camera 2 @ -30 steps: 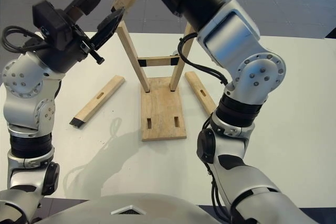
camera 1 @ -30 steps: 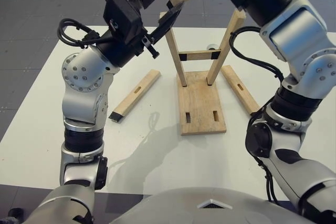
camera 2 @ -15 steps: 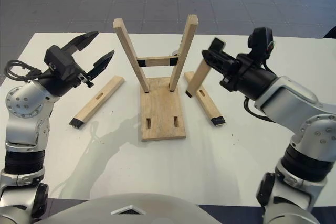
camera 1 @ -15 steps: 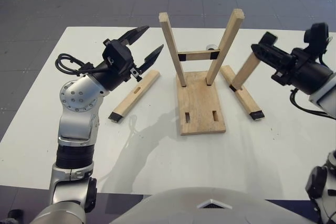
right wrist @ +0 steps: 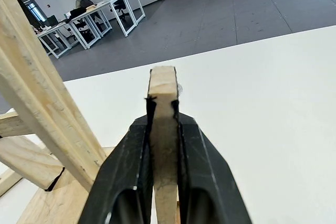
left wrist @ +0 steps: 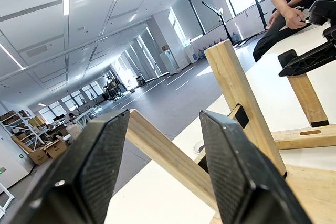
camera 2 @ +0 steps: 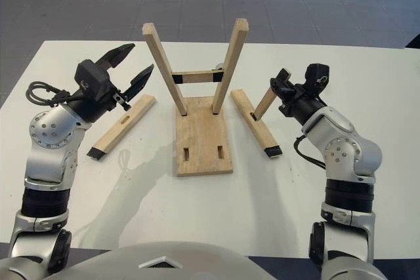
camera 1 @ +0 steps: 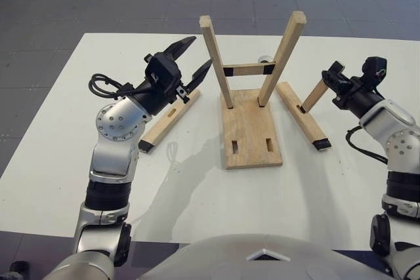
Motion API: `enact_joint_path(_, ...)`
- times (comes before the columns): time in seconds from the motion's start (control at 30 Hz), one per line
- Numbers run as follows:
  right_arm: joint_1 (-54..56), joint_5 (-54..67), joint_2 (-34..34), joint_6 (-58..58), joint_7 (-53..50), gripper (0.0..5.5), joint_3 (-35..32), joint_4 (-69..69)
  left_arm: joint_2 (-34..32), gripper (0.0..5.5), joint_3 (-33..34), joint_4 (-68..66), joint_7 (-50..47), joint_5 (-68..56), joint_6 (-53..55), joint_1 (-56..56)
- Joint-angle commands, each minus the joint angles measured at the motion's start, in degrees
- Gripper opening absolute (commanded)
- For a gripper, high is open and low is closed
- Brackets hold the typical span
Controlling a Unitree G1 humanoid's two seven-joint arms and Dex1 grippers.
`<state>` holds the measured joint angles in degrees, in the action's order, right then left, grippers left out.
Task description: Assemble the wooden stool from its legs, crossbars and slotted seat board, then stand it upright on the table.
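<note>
Two legs (camera 1: 217, 62) upright on slotted board (camera 1: 251, 130)

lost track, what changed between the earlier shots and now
The right tool, shut on the crossbar, came down from high up; the bar's lower end now meets the slot of the right loose leg. The left tool, open, dropped to hover over the left loose leg. Seat board, standing legs and both loose legs stayed put.
</note>
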<state>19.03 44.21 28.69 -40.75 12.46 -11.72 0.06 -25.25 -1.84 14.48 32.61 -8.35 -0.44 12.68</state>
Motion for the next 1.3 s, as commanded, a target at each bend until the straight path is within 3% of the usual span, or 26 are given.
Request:
enact_joint_path(0.03,2.8,-4.2,-1.2,2.0,2.7,0.41,1.2,3.9,-0.1,2.48,-0.2,0.5,-0.3,0.7,0.5,0.4)
enact_joint_path(0.5,3.9,-17.3,-3.3,8.4,9.9,0.41,6.5,15.8,0.2,2.48,-0.6,0.9,-0.8,1.2,0.9,0.4)
enact_joint_path(0.87,-18.1,-26.6,-11.1,21.3,1.5,0.41,8.3,4.9,0.8,2.48,-1.1,1.9,-1.6,1.2,1.5,-0.6)
enact_joint_path(1.3,-10.2,-26.9,-8.4,12.9,1.7,0.41,7.5,0.5,0.9,2.48,-1.3,1.3,-1.7,1.5,1.2,0.1)
